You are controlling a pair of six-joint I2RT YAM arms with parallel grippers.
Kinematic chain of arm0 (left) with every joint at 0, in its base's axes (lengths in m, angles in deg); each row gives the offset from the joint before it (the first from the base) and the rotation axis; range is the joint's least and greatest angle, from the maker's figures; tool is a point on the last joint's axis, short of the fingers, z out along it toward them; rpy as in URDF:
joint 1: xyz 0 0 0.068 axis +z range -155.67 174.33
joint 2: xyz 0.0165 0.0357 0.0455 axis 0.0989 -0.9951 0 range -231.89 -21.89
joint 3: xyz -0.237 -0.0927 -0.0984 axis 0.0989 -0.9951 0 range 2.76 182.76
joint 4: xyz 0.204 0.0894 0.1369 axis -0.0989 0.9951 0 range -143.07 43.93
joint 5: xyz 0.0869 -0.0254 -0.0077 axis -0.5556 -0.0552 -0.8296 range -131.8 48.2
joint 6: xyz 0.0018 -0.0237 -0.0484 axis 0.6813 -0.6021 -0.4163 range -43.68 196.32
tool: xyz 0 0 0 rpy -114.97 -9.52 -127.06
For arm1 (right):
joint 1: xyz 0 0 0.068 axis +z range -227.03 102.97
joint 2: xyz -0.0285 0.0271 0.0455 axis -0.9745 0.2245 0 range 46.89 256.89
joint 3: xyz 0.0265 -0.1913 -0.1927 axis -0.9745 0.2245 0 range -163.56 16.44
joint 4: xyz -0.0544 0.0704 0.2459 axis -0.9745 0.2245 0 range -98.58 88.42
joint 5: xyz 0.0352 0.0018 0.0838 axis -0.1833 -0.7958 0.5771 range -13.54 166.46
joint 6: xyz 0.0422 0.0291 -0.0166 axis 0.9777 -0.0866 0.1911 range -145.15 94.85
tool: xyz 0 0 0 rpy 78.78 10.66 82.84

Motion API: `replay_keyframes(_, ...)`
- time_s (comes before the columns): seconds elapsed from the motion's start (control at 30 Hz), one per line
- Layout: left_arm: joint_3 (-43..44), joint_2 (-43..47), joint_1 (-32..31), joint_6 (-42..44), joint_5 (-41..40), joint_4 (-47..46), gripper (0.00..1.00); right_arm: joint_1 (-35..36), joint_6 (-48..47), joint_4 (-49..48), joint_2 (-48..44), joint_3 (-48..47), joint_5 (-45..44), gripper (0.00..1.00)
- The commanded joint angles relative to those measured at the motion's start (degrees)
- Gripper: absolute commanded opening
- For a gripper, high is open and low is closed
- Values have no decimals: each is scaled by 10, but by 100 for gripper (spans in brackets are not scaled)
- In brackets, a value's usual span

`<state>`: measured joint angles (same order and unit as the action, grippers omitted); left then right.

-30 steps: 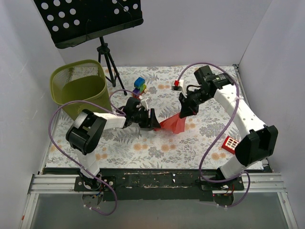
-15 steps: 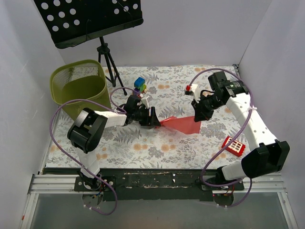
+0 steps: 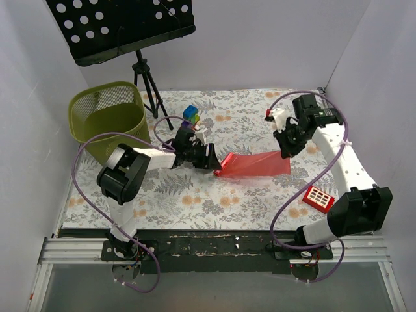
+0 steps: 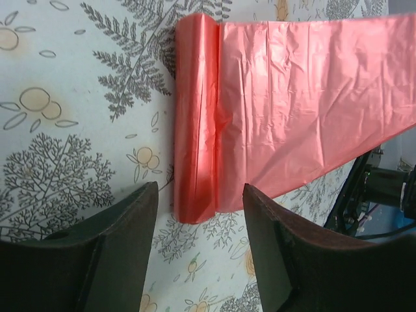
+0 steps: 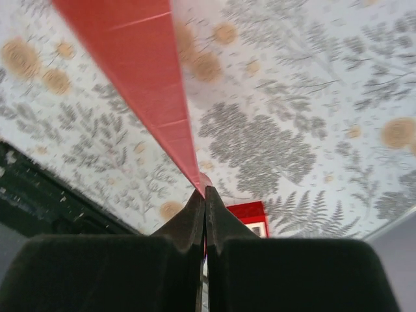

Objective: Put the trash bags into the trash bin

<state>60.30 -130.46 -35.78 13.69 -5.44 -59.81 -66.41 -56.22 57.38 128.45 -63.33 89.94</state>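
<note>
Soft, even light falls from above in the top view. The white walls (image 3: 260,45) are bright without glare, and only faint, blurry shadows lie on the tabletop (image 3: 195,195). That view is sharp. In the left wrist view the trash bag (image 4: 292,97) shows crisp wrinkles and a mild sheen, while the left pincer (image 4: 199,185) is dark and slightly soft. In the right wrist view the bag's strip and the print are hazy, and the right pincer (image 5: 205,192) is a dark, out-of-focus mass.

Lab test cell, white walls (image 3: 260,52), floral cloth (image 3: 195,195), alu rail (image 3: 71,250)
</note>
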Motion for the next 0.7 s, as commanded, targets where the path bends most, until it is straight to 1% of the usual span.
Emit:
replay_keyframes(0.0,39,-20,-3,5,0,-20,54,-2,39,-64,40,-101,-99,1)
replay_keyframes(0.1,56,-37,-9,1,1,-18,54,-2,43,-77,61,-176,-114,1)
replay_keyframes(0.2,62,-45,-10,-9,4,-23,54,-2,49,-75,75,-235,-82,1)
replay_keyframes(0.27,63,-50,-11,-23,4,-28,54,-2,58,-75,79,-255,-72,1)
replay_keyframes(0.43,71,-72,-10,-61,4,-30,54,-2,73,-75,78,-288,-78,1)
replay_keyframes(0.57,86,-88,-10,-88,3,-22,57,-2,68,-81,69,-307,-88,1)
replay_keyframes(0.67,90,-96,-10,-110,-3,-20,61,-2,59,-89,57,-316,-96,1)
